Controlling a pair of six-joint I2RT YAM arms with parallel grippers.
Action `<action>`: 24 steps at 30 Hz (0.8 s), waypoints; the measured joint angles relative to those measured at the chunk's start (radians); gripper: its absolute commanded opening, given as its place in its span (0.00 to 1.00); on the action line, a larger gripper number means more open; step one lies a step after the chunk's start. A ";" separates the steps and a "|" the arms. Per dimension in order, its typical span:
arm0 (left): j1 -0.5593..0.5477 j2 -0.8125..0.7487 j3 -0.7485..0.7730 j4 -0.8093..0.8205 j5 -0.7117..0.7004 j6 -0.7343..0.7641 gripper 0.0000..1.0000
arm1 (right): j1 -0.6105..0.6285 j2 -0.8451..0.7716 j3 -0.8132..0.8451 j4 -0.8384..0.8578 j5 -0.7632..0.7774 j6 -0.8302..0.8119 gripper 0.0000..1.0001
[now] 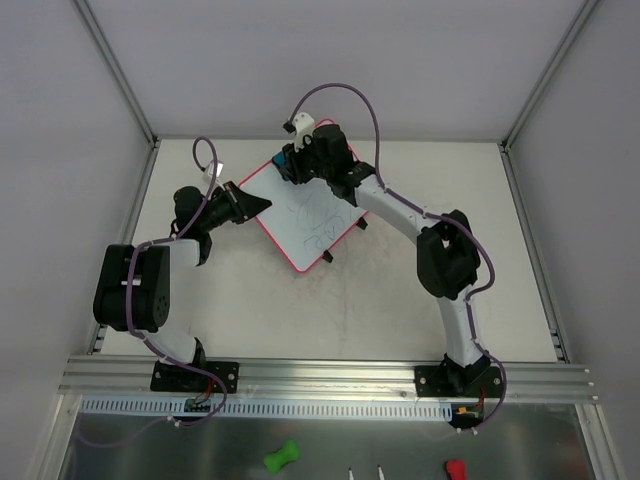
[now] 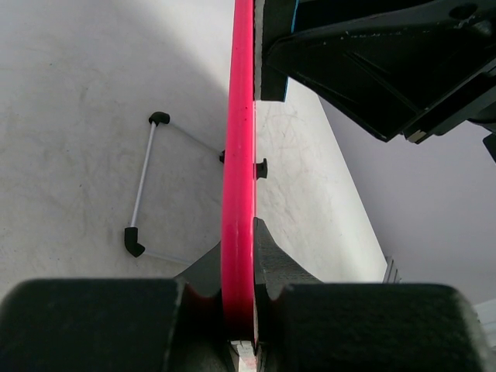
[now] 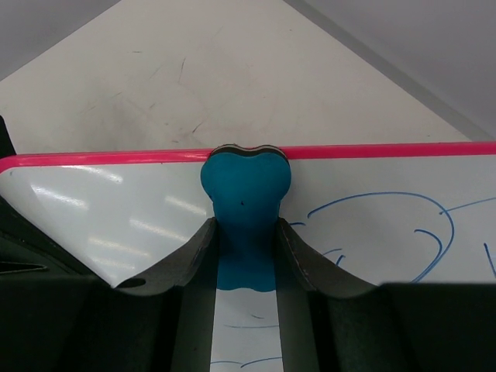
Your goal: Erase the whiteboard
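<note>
The whiteboard (image 1: 300, 235), glossy white with a thin pink-red frame, lies at an angle at the middle back of the table and carries blue scribbles (image 1: 320, 215). My left gripper (image 1: 262, 206) is shut on its left edge; in the left wrist view the pink frame (image 2: 238, 155) runs edge-on between the two pads (image 2: 239, 256). My right gripper (image 1: 291, 166) hangs over the board's far corner, shut on a blue bone-shaped eraser (image 3: 246, 198). The eraser's head rests on the white surface (image 3: 116, 217) right at the pink far edge, left of the blue lines (image 3: 387, 205).
Two small black clips (image 1: 327, 258) stick out from the board's near right edge. A thin white rod with black ends (image 2: 143, 186) is part of the stand under the board. Beyond the front rail lie a green bone-shaped piece (image 1: 283, 458) and a red piece (image 1: 455, 468).
</note>
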 measured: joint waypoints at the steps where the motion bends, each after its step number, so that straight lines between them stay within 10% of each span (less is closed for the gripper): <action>1: 0.000 0.000 0.001 0.000 0.000 0.000 0.00 | 0.000 0.005 0.013 -0.006 0.002 -0.004 0.00; 24: 0.000 0.002 0.003 -0.005 0.000 -0.005 0.00 | -0.189 0.144 0.197 -0.038 0.024 0.183 0.00</action>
